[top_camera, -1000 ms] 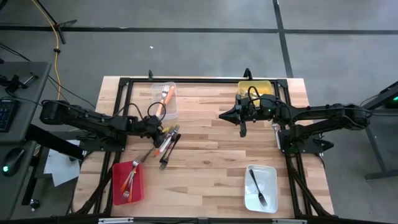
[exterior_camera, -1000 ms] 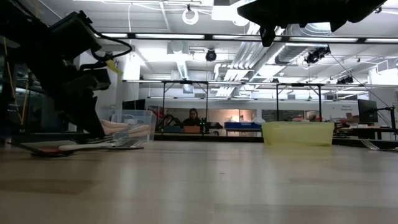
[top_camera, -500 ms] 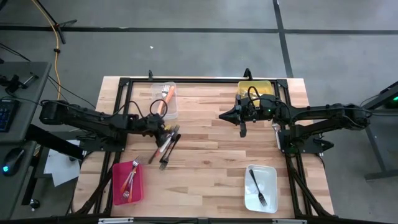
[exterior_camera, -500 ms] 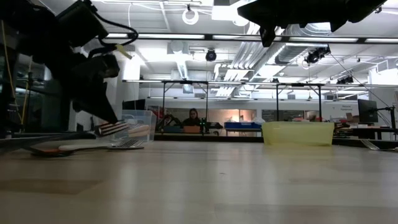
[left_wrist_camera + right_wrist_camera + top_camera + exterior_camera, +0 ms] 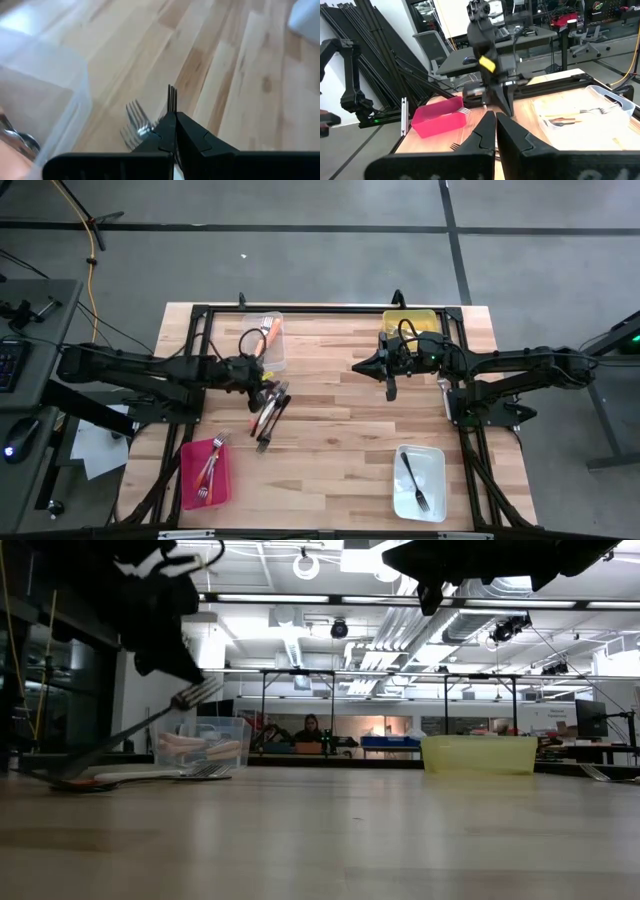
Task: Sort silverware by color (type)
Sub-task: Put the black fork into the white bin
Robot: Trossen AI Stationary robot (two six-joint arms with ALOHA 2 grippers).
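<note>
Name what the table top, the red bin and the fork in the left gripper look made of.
Table top: pale wood, matt, visible plank grain.
Red bin: probably plastic, smooth, even colour.
Fork in the shut left gripper: seemingly metal, its grey tines glinting.

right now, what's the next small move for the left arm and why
Probably raise the left gripper a little. It is shut on a fork near the tines, and the fork slants down with its handle end at the table beside the other silverware. The right gripper waits by the yellow bin.
</note>
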